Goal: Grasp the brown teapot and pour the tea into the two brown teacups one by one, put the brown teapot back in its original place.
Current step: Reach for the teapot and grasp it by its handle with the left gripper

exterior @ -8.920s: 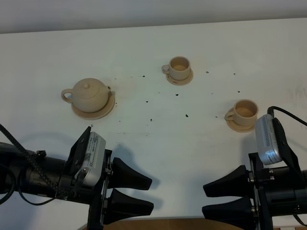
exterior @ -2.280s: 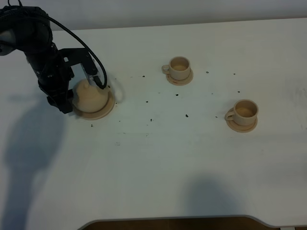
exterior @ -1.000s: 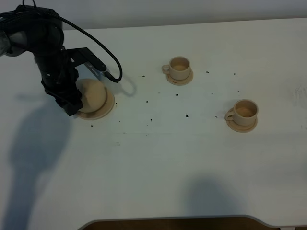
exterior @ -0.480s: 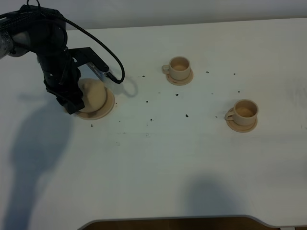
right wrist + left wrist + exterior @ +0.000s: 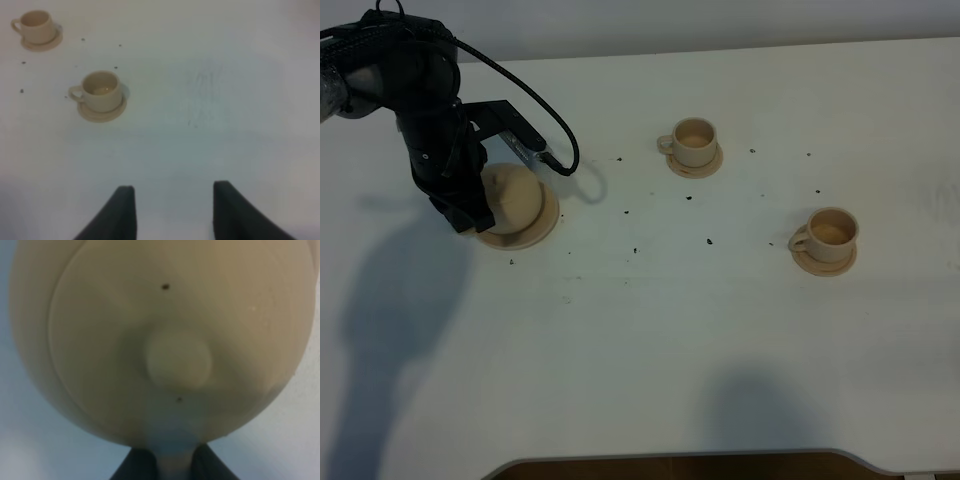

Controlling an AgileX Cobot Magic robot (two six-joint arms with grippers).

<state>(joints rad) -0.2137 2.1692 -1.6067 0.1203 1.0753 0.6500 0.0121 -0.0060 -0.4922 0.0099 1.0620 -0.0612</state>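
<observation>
3 views: exterior high first, then left wrist, then right wrist.

Exterior, table: white top. The far edge runs along 12 o'clock, and the near edge at 6 o'clock shows a brown curved cut-out.
Exterior, brown teapot: at 10 o'clock on the table, sitting on its wide saucer and partly covered by the left arm.
Exterior, far teacup: at 12 o'clock, on its small saucer.
Exterior, near teacup: at 3 o'clock, on its own small saucer, well apart from the far teacup.
Exterior, open room: a wide bare stretch from 4 to 8 o'clock. Only dark specks lie between the teapot and the 2 cups.
Exterior, cable: a black loop from the arm arcs over the table at the teapot's 2 o'clock.
Exterior, shadows: 1 from the arm at 8 o'clock, 1 more at 6 o'clock.

Left wrist, teapot: fills the view, blurred, with the lid knob in the middle and 2 dark flecks on the lid.
Left wrist, left gripper: 2 dark fingertips drawn narrow, clamped on the pale handle of the teapot between them.

Right wrist, right gripper: 2 dark fingers spread wide, holding nothing, over bare table.
Right wrist, teacups: both ahead of the fingers and well apart from them.
</observation>
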